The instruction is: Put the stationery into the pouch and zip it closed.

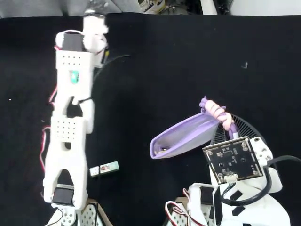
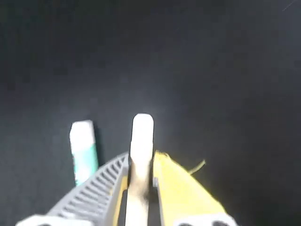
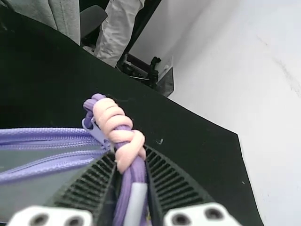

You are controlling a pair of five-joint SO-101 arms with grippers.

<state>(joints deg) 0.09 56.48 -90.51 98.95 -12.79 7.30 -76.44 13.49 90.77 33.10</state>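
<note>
At right, right end effector [image 3: 130,165] clamps pouch [image 1: 186,136]; outstretched left end effector [image 2: 141,156] grips stick [image 2: 142,129].

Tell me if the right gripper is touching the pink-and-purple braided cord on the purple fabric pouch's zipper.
Touching. The right wrist view shows the right gripper clamped on the pink-and-purple braided cord, no gap.

This is looking like a robotics lab or workroom: a black cloth is covering the worktop [image 1: 188,56], a white printed arm [image 1: 70,127] is trailing bare red wires [image 1: 46,141], and a dark chair [image 3: 91,19] is standing near a plain white wall [image 3: 244,70].
</note>
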